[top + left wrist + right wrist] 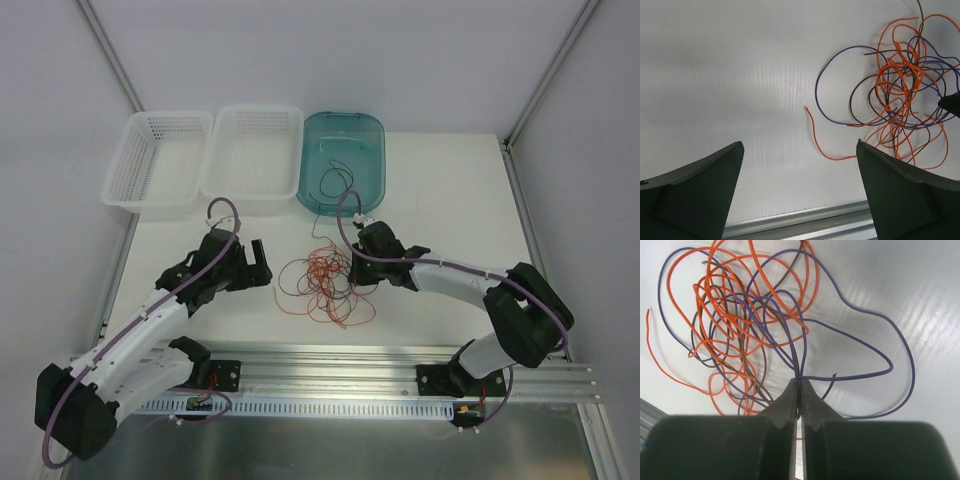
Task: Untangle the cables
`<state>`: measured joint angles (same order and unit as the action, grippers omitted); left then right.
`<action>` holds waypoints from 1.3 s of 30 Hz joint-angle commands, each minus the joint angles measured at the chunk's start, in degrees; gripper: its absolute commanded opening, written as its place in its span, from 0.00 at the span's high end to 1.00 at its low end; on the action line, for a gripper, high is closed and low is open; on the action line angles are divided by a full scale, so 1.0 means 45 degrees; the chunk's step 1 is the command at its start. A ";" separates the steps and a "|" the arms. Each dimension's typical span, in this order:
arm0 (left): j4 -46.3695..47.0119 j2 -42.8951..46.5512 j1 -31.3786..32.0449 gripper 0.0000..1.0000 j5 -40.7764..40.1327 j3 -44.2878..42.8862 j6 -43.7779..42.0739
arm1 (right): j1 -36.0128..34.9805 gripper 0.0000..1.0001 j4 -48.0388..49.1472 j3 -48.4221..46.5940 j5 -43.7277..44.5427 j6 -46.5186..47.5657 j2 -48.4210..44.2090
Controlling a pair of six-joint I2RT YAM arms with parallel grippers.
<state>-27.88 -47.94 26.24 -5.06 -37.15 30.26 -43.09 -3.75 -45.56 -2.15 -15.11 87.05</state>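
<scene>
Right pincer [800,386] is clamped shut, its two tips pressed together at the near edge of the cables [325,276]; caught between those tips is a purple strand [850,376], which runs out from the pinch to the right, bends back sharply and returns into the bundle ahead of the tips; the rest of the bundle, orange, purple and dark brown loops crossing over one another, fans out just ahead of the tips and to their left in the wrist view. Seen from above, the heap lies on the white table [450,200] between the two arms, with the right pincer touching its right side and the left pincer [266,266] just beside its left side but apart from it. Left pincer stands wide open and holds nothing; its fingers [695,195] frame bare table, and the tangle sits ahead and to the right of them, nearer the right-hand finger; one loose orange end [812,131] trails out toward the gap. Beyond the heap stands a teal tub [372,190] with a dark wire [335,180] in it; two white baskets [255,200] stand to its left.
</scene>
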 commanded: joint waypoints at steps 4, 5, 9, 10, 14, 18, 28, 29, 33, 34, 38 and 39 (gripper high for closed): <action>0.2209 -0.1979 0.1922 0.06 -0.1411 0.0599 0.1616 | -0.0053 0.99 -0.0455 0.0574 -0.0243 0.0759 -0.1216; 0.2346 -0.2621 0.2058 0.07 -0.1608 0.0347 0.1499 | -0.0072 0.99 -0.0533 0.0574 -0.0341 0.0974 -0.1296; 0.4233 -0.3972 0.2372 0.13 -0.1846 -0.0104 0.0271 | -0.0072 0.99 -0.1119 0.0632 -0.0323 0.1697 -0.1725; 0.4706 -0.4246 0.2353 0.16 -0.1651 -0.0085 -0.0564 | -0.0092 0.99 -0.1120 0.0671 -0.0284 0.1795 -0.1881; 0.6155 -0.5826 0.2469 0.24 -0.0771 -0.0358 -0.2112 | -0.0112 0.99 -0.1042 0.0886 -0.0420 0.1991 -0.2116; 0.7736 -0.6532 0.2723 0.34 0.0360 -0.0378 -0.3831 | -0.0092 0.99 -0.0925 0.0945 -0.0791 0.2069 -0.2195; 0.7914 -0.8212 0.2743 0.42 0.2687 -0.1042 -0.5826 | -0.0112 0.99 -0.0983 0.0945 -0.0987 0.2128 -0.2449; 0.7895 -0.8368 0.2743 0.43 0.2668 -0.1062 -0.5884 | -0.0112 0.99 -0.1022 0.0945 -0.0986 0.2128 -0.2488; 0.7856 -0.8603 0.2743 0.44 0.2492 -0.1178 -0.6293 | -0.0092 0.99 -0.1042 0.0964 -0.1044 0.2167 -0.2546; 0.7836 -0.8623 0.2743 0.44 0.2492 -0.1237 -0.6353 | -0.0112 0.99 -0.1023 0.0945 -0.1064 0.2167 -0.2547; 0.7680 -0.8934 0.2743 0.47 0.2745 -0.1394 -0.6607 | -0.0092 0.99 -0.0945 0.0945 -0.1162 0.2128 -0.2469; 0.7622 -0.8994 0.2763 0.49 0.2920 -0.1432 -0.6859 | -0.0092 0.99 -0.0925 0.0945 -0.1201 0.2128 -0.2449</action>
<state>5.74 -87.46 38.26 5.34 -41.56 2.76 -43.22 -8.14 -41.41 -6.15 -6.35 77.49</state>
